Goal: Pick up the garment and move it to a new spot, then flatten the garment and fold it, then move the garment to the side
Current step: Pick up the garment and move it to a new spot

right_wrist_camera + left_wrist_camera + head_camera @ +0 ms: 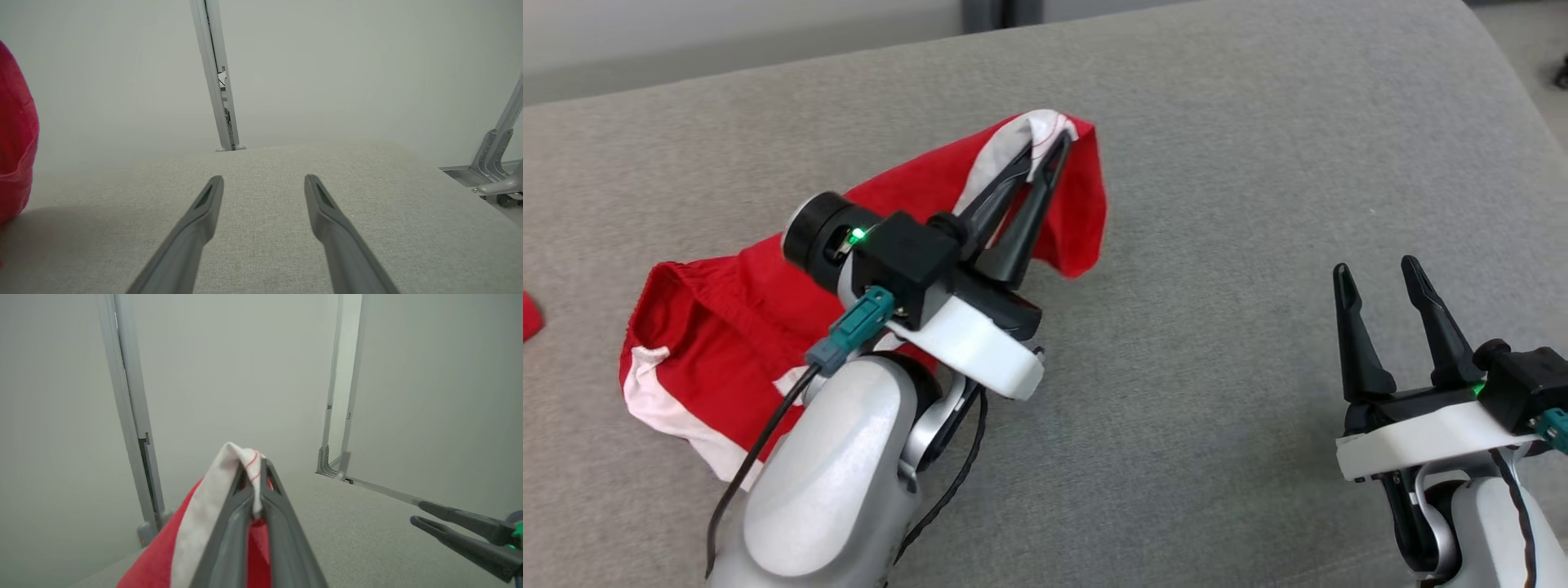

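Observation:
The garment is red with white trim, a pair of shorts. One end lies on the grey padded surface at the left; the other end is lifted. My left gripper is shut on the white-trimmed edge and holds it up, so the cloth drapes down from the fingertips. The hanging red cloth also shows at the left edge of the right wrist view. My right gripper stands open at the lower right, apart from the garment, with nothing between its fingers. In the left wrist view the right gripper shows at the lower right.
A grey fabric-covered surface spans the scene, with bare room between the two grippers. A small red scrap shows at the far left edge. Pale wall panels with metal posts stand behind the surface.

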Controlling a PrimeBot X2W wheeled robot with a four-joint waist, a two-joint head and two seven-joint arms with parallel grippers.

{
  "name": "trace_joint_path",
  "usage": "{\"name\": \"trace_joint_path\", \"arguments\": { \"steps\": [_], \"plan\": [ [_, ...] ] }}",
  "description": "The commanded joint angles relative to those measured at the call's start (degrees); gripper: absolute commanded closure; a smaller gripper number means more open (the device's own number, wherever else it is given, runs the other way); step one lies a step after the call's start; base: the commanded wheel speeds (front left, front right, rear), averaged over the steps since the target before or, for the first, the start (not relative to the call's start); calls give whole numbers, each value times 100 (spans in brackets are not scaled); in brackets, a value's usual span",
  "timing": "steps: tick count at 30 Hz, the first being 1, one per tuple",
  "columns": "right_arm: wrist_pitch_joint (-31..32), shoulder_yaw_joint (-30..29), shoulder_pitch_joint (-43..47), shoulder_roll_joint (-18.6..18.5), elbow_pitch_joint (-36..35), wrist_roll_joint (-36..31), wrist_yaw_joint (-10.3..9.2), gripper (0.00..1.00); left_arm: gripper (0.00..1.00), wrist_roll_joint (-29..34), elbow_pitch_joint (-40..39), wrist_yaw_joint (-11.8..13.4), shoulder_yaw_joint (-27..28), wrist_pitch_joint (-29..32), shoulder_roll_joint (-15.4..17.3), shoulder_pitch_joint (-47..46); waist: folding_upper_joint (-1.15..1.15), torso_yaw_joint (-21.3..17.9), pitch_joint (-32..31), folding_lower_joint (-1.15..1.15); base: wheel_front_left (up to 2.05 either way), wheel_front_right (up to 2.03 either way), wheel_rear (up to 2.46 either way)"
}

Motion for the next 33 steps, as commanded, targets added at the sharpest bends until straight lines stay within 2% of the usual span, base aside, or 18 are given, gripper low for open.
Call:
{"name": "trace_joint_path", "arguments": {
  "steps": [1, 8, 17, 18, 19, 20, 29, 33],
  "plan": [
    [-63, 14, -74, -6, 52, 65, 11, 0, 100, -12, 46, -46, -84, 5, 25, -168, 0, -478, 311, 0, 0, 0, 0],
    [-259, 98, -199, -4, 314, 340, 11, 0, 100, -169, 866, -84, -371, 182, 22, -416, 0, -845, 584, 0, 0, 0, 0],
    [-392, 158, -370, -6, 557, 415, 11, 0, 100, -270, 2020, -166, -756, 196, 16, -292, 0, -735, 718, 0, 0, 0, 0],
    [-403, 166, -374, -6, 578, 399, 11, 0, 89, -304, 2084, -167, -821, 189, 16, -294, 0, -695, 708, 0, 0, 0, 0],
    [-411, 168, -381, -8, 602, 392, 11, 0, 54, -304, 2145, -169, -890, 171, 13, -296, 0, -652, 686, 0, 0, 0, 0],
    [-415, 169, -395, -9, 617, 377, 11, 0, 0, -296, 2190, -175, -954, 136, 12, -299, 0, -605, 662, 0, 0, 0, 0],
    [-368, 73, -307, -11, 678, 225, 11, 0, 0, -539, 2189, -97, -1376, -277, 10, -98, 0, -184, 217, 0, 0, 0, 0],
    [-271, -23, -200, -13, 623, 130, 11, 0, 0, -635, 2081, 94, -1255, -514, 18, 88, 0, -12, -4, 0, 0, 0, 0]
  ]
}}
